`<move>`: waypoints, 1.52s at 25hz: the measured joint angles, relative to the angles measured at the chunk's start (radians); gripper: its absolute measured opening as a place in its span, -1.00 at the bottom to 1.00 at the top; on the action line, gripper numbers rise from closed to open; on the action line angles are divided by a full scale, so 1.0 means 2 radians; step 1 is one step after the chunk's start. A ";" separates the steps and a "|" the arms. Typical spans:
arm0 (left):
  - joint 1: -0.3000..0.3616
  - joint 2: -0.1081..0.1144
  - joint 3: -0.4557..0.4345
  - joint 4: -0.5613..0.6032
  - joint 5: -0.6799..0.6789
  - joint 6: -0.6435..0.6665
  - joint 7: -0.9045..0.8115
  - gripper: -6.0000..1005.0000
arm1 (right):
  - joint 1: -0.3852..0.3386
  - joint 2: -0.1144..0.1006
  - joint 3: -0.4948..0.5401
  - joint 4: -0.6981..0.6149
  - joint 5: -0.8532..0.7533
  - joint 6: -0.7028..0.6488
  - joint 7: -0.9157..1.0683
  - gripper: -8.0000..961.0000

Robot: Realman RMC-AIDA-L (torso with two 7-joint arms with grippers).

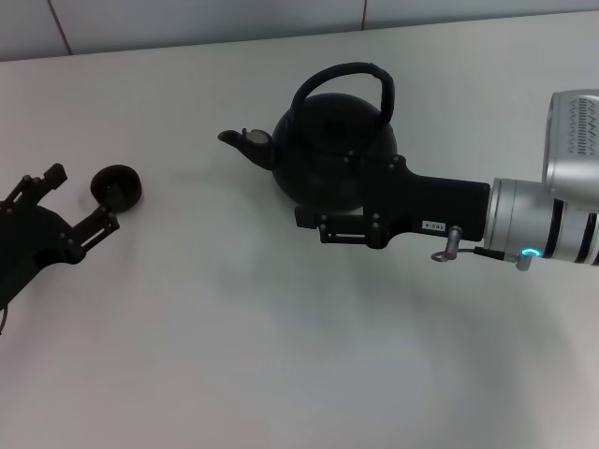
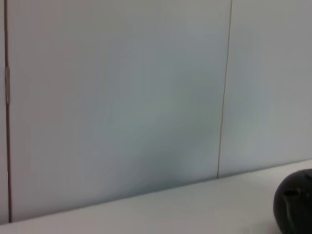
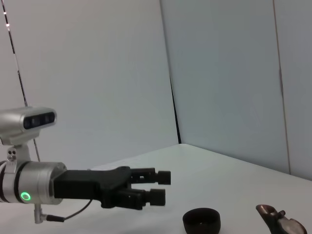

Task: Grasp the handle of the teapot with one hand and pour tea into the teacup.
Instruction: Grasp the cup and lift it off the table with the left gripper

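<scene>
Our right gripper (image 1: 329, 227) lies over the teapot (image 1: 323, 140); its jaws are open. Our left gripper (image 1: 82, 201), jaws parted, flanks the teacup (image 1: 116, 186).

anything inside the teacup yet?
The teacup sits upright on the table by the left gripper. Its interior looks dark, with no liquid discernible; the right wrist view shows its rim and dark interior too. The right gripper is at the teapot.

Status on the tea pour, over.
Right tool in front of the teapot belly, handle not gripped. Left tool open beside teacup. Nothing between pot and cup.
</scene>
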 joint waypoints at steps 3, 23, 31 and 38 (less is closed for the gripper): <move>-0.004 0.000 0.001 -0.005 0.000 -0.010 0.000 0.72 | 0.000 0.000 0.000 0.000 0.000 0.002 -0.001 0.64; -0.046 -0.003 0.010 -0.032 -0.002 -0.083 0.001 0.72 | -0.004 -0.002 0.000 -0.003 0.000 0.000 -0.010 0.64; -0.055 -0.003 0.011 -0.039 -0.002 -0.103 0.016 0.72 | -0.002 -0.002 0.001 -0.003 0.000 0.003 -0.013 0.64; -0.062 -0.003 0.007 -0.045 -0.003 -0.108 0.028 0.72 | -0.001 -0.002 0.005 -0.002 0.000 0.004 -0.013 0.64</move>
